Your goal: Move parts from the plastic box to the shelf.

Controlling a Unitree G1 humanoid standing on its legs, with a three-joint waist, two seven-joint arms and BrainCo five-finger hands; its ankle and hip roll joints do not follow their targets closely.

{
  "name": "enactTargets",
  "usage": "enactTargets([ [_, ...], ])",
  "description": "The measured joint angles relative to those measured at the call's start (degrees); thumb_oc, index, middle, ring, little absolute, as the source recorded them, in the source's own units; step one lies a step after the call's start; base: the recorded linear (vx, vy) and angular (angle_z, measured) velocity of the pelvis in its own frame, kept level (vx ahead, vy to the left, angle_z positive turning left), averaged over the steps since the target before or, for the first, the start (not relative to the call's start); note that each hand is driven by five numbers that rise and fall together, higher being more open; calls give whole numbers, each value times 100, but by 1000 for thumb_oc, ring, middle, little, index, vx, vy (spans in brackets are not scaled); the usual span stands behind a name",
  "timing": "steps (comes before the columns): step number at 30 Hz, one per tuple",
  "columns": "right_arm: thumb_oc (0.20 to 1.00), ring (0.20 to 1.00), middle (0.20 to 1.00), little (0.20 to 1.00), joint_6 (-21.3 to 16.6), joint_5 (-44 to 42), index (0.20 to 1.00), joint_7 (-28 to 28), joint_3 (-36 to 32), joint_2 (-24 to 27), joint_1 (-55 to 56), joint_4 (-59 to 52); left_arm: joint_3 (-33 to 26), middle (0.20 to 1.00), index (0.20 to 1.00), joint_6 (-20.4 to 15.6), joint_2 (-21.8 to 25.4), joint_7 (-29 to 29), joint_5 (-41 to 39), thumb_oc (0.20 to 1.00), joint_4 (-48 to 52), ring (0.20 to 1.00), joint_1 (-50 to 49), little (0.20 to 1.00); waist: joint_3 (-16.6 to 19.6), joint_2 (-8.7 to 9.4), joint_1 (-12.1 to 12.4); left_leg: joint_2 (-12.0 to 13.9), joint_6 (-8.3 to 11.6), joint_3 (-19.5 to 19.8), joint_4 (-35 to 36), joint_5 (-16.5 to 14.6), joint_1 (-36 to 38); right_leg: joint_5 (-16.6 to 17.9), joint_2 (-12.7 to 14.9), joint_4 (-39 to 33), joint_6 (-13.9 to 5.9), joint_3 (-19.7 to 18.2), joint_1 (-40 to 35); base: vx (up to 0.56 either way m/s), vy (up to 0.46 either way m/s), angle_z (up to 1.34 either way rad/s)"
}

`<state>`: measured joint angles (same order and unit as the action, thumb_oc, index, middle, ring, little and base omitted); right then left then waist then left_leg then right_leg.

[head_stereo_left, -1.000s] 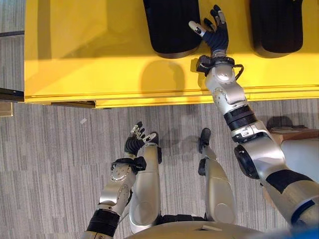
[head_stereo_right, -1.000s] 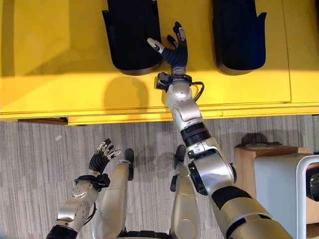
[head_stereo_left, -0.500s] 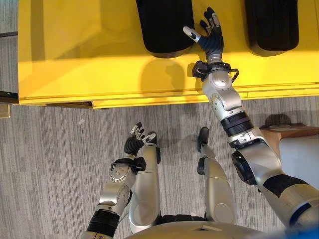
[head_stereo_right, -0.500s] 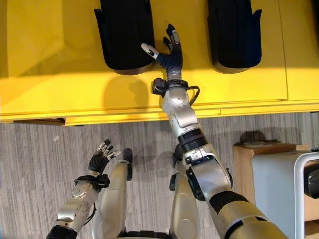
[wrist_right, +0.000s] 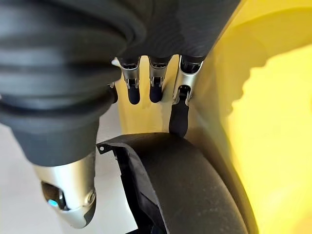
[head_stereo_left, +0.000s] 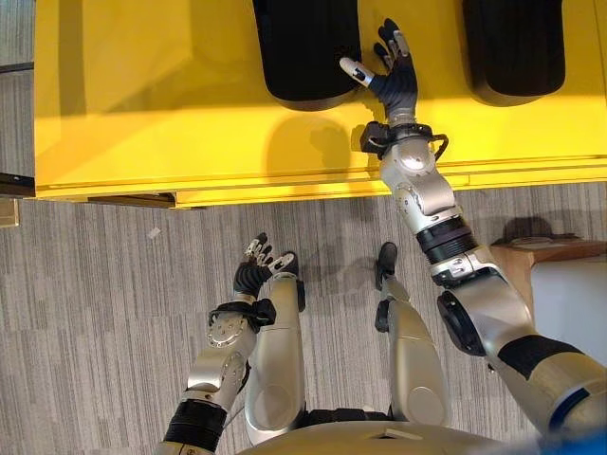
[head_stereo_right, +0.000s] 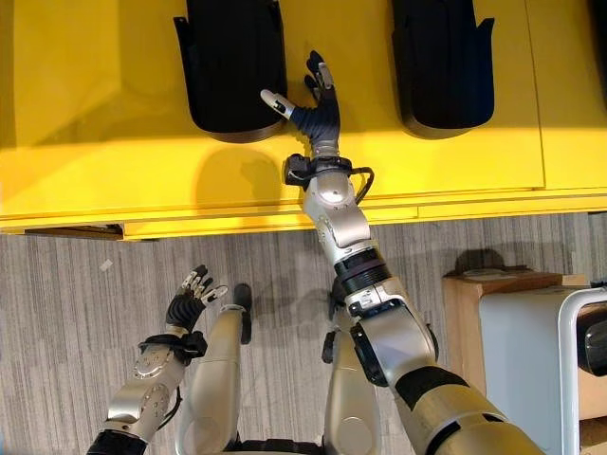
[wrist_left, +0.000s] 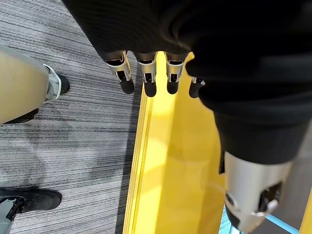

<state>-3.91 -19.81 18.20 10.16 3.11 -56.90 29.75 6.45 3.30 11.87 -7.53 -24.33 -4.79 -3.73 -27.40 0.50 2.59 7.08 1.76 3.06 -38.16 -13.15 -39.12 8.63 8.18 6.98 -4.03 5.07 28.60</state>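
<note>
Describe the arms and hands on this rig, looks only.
Both arms are silver-grey shells with black ribbed bands at the joints. The right hand and left hand have silver fingers with dark tips and a dark ribbed cover over the back and wrist. A thin black cable loops at the right wrist, and the right upper arm has a blue patch.

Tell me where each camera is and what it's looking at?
Left eye view: on the head, looking down at the yellow shelf, two black parts, both arms.
Right eye view: beside it, same scene; right hand open by the left black part, left hand open, low over the floor.
Left wrist view: looks along the left hand's fingers at the floor and yellow edge.
Right wrist view: looks along the right hand's fingers at that black part.
</note>
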Motion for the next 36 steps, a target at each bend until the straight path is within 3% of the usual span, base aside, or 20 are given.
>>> enactTargets([
  [13,1000,1000,1000,1000,62,96,1000,-94,388,-96,335,-116,-191,1000,1000,2,-55,-29,9,1000,-116,1000,-254,1000,49,-37,42,96,74,-20,-7,-86,216,-106,-42,196,-24,55,-106,6,6,-2],
  [20,1000,1000,1000,1000,52,99,1000,-216,403,-63,197,-114,-245,1000,1000,-10,-211,-39,10,1000,-224,1000,-117,1000,-9,-157,89,158,96,28,45,-8,115,-105,-72,244,-18,142,18,13,3,1],
  [23,1000,1000,1000,1000,100,98,1000,-226,404,-102,264,-117,-161,1000,1000,-11,-232,-37,10,1000,-227,1000,-177,1000,-7,-153,124,190,173,37,79,24,182,-126,-102,288,0,150,-12,-71,11,-2],
  [36,1000,1000,1000,1000,371,490,1000,78,346,2,573,-1255,-91,1000,1000,-7,-122,-169,12,1000,-304,1000,80,1000,-142,-69,46,165,172,76,113,95,-48,-94,-83,328,-1,197,224,9,-5,1],
])
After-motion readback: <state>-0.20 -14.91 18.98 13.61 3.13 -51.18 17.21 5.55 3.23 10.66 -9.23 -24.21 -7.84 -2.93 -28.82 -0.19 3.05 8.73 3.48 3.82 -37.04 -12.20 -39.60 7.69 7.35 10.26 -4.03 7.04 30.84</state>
